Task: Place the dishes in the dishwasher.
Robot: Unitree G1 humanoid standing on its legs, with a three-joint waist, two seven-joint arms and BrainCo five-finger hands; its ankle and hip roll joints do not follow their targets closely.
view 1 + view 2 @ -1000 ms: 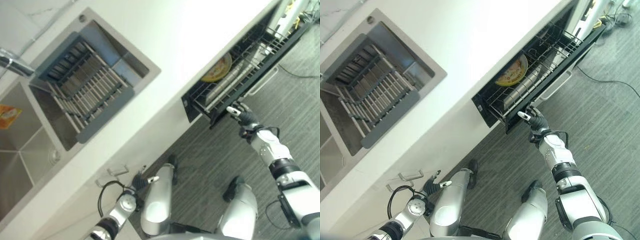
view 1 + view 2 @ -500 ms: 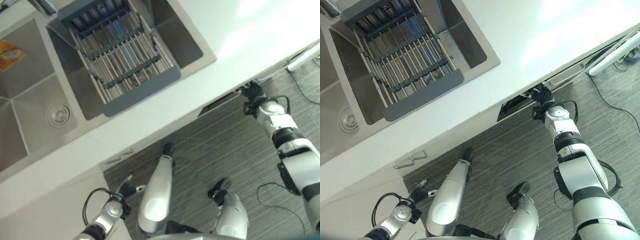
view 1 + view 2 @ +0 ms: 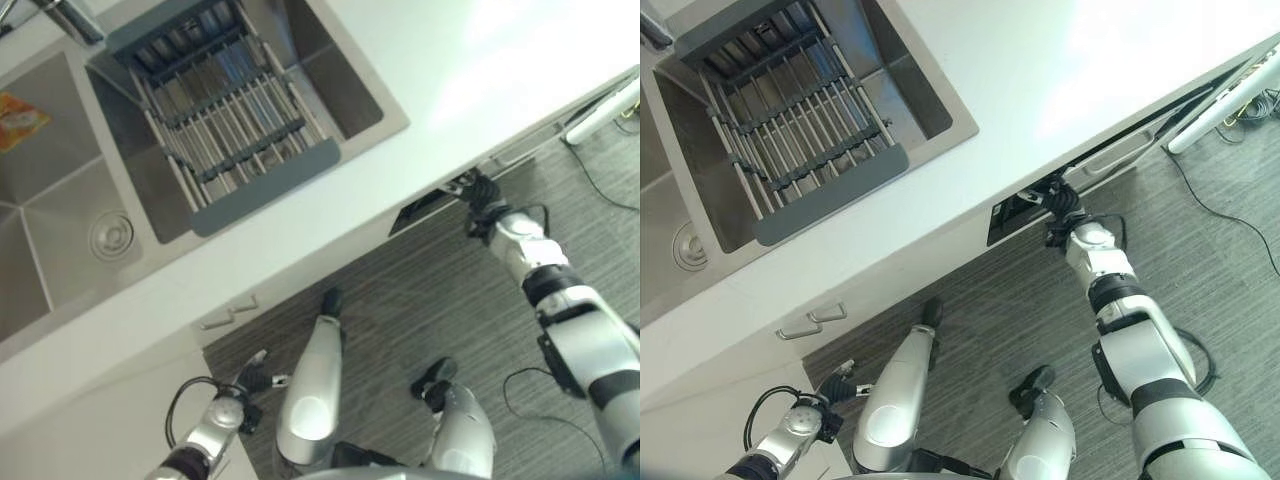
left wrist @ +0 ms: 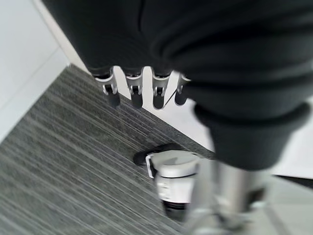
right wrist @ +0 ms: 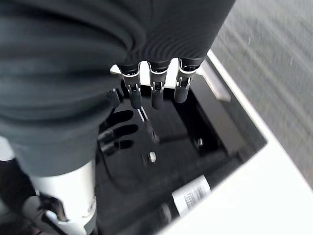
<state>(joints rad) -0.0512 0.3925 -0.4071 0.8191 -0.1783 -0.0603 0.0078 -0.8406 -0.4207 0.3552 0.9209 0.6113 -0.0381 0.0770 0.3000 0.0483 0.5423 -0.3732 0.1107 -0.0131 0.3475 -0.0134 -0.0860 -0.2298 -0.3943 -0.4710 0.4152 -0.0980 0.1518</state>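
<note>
Now the dishwasher is seen set under the front edge of the table, nearly shut, with a dark slot left showing at its front. The right robot hand is laid against that front; in its wrist view the fingers are straight and nothing is held. The left robot hand hangs idle over the floor, fingers relaxed. No dishes can be made out; they are judged to be inside the dishwasher already. Its front is judged stiff, smooth and sliding on rails, so it is best pushed flat-handed near the pale handle. The sink with its slatted rack lies at the table's far left. The floor is grey and striped.
</note>
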